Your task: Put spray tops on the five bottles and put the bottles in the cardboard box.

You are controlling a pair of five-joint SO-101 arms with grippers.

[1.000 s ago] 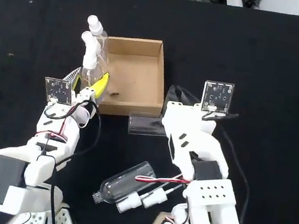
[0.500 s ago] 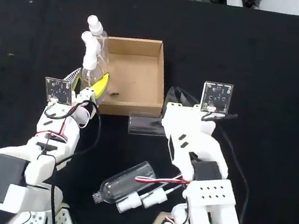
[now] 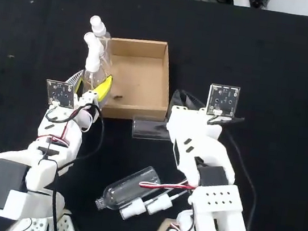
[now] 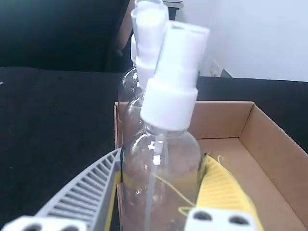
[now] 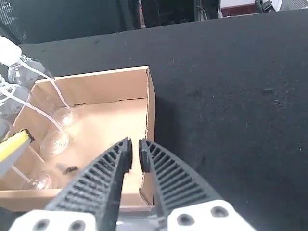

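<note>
1. A clear bottle (image 4: 159,163) fitted with a white spray top (image 4: 173,72) is clamped in the left pincer (image 4: 161,159). One finger is pressed on each side of its round body, well below the neck.
2. The bottle is held upright at the left wall of the cardboard box (image 3: 146,48). Whether its base is resting on the box floor cannot be told. A second capped bottle (image 3: 97,30) is seen standing just behind it.
3. The right pincer (image 5: 134,147) is seen over the near right corner of the box, its fingers drawn almost together with nothing between them.
4. An uncapped bottle (image 3: 126,189) is lying on the desk (image 3: 276,64) between the arms, with loose spray tops (image 3: 134,207) touching it. Another clear bottle (image 3: 147,128) is lying just in front of the box.
5. The bottles are judged to be empty, light and thin-walled, so little grip force is needed and the walls could be dented by a hard squeeze.
6. The smooth plastic is judged slippery, and the lying bottles are likely to roll when nudged.
7. A hold across the widest part of the body is judged best. The spray top should not be gripped, since it may be pulled off or turned.
</note>
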